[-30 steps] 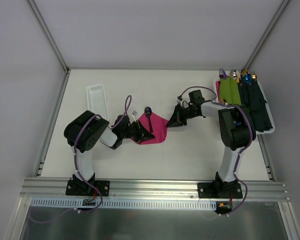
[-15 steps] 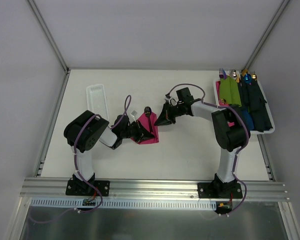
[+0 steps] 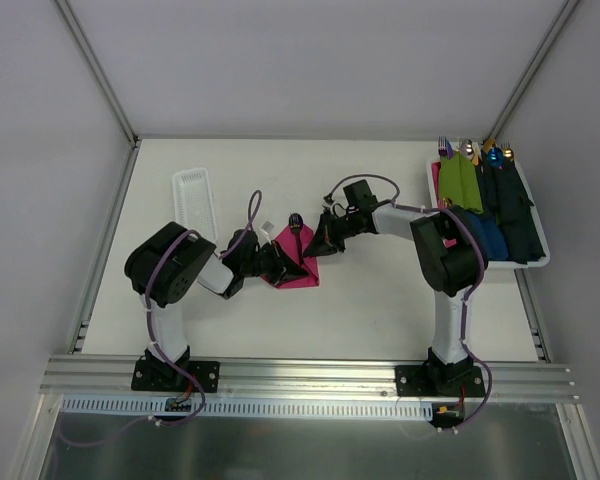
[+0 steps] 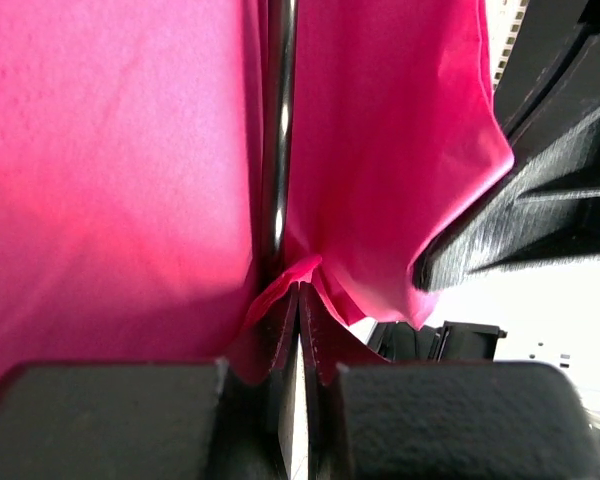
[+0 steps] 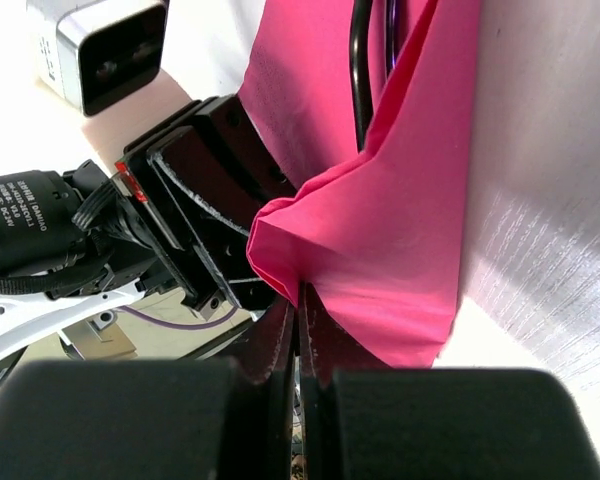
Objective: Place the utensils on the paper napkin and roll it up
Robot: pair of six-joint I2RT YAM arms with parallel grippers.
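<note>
The pink paper napkin point(image 3: 300, 279) lies mid-table, folded up over the utensils. One dark utensil end point(image 3: 294, 219) pokes out at its far side. In the left wrist view a glossy dark handle point(image 4: 278, 130) runs along the crease of the paper napkin point(image 4: 120, 180). In the right wrist view, dark handles point(image 5: 359, 70) sit inside the lifted fold of the paper napkin point(image 5: 400, 230). My left gripper point(image 3: 290, 265) point(image 4: 300, 292) is shut on the napkin's fold by the near end of the handles. My right gripper point(image 3: 316, 249) point(image 5: 298, 305) is shut on its right corner, held over the sheet.
A long white tray point(image 3: 195, 200) lies at the left. At the far right, a tray point(image 3: 540, 255) holds a green rolled bundle point(image 3: 458, 182) and dark blue bundles point(image 3: 508, 205) with utensil tips. The two grippers are close together over the napkin.
My right gripper closed on the napkin's right corner and moved left, folding that side over the utensils. The napkin looks narrower. The left gripper stayed in place.
</note>
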